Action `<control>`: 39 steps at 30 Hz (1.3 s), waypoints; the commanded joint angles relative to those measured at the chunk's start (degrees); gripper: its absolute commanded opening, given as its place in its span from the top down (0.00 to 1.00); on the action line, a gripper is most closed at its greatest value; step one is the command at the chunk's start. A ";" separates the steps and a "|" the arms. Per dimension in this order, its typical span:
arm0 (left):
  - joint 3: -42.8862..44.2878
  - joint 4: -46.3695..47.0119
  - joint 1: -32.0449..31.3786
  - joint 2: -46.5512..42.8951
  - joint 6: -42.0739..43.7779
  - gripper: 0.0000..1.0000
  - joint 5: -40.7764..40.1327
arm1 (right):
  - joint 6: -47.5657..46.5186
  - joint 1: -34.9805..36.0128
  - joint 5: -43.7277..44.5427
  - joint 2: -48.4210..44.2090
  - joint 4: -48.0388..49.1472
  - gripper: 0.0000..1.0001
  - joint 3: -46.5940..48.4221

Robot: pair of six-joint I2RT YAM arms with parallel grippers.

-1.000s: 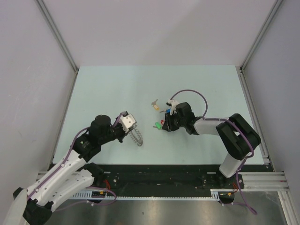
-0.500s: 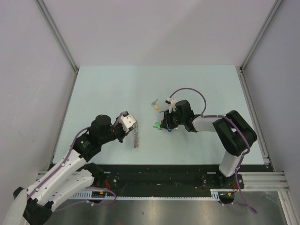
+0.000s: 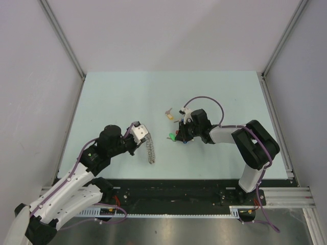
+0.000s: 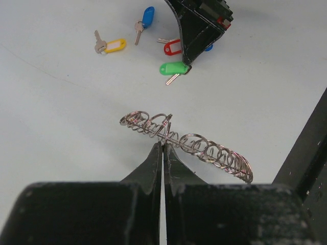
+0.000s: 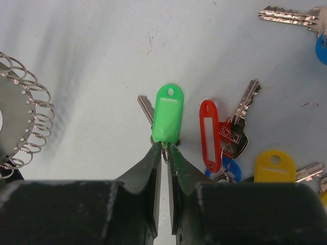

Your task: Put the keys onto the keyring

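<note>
Spreading across the scene, the pale counter (image 3: 117,97) carries everything, with grey walls on three sides. The left arm (image 3: 71,178) reaches in from the near left corner, and the right arm (image 3: 255,148) bends in from the near right, so the two ends face each other near the middle.

The left claw (image 4: 163,145) is closed, its tips pinching one loop of the keyring (image 4: 194,145). The chain of small wire loops stretches out sideways from that grip, to the left of the keys. I cannot tell whether it touches the counter.

The right claw (image 5: 164,148) is low over the keys (image 3: 176,133), which lie in a loose cluster right of centre, apart from the keyring. Its tips stand almost together, on either side of the little wire loop at the near end of the green-tagged key (image 5: 167,115). Whether they actually pinch it I cannot tell.

Just right of the green one lies a red-tagged key (image 5: 210,133), with a blue tag partly under it and a yellow-tagged key (image 5: 275,166) beside them. Another yellow-tagged key (image 4: 113,46) and a blue-tagged key (image 4: 147,15) lie a little farther off.
</note>
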 commanded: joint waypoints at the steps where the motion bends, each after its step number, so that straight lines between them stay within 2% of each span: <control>1: 0.73 2.95 0.06 -0.04 -0.86 1.00 1.32 | -1.93 -0.10 -0.37 -1.55 -1.03 0.90 1.75; 2: 0.73 2.95 0.06 -0.12 -0.86 1.00 1.40 | -2.11 -0.10 -0.27 -1.82 -1.29 0.95 1.75; 5: 0.73 3.04 0.06 -0.39 -0.94 0.99 1.49 | -3.16 0.25 -0.01 -4.19 -2.08 0.99 1.75; 14: 1.17 3.04 0.06 -1.44 -1.12 0.99 2.11 | -11.07 3.85 4.73 -16.58 -4.99 1.00 1.23; 17: 1.43 3.21 0.15 -2.23 -1.29 1.00 2.54 | -12.31 5.78 6.49 -22.37 -0.70 1.00 -2.27; 21: 1.34 3.39 0.15 -3.20 -1.47 1.00 3.95 | -10.55 6.58 2.99 -29.76 12.54 1.00 -8.96; 27: 1.78 4.18 0.15 -4.34 -1.47 1.00 7.37 | -8.28 7.46 -0.96 -37.41 24.17 1.00 -15.99; 35: 3.71 5.15 0.15 -2.24 -2.52 1.00 13.00 | -3.52 7.72 -7.04 -40.58 32.36 1.00 -19.34; 39: 3.80 4.80 0.07 -2.41 -2.96 1.00 11.34 | -3.34 7.72 -4.85 -40.32 29.13 1.00 -19.34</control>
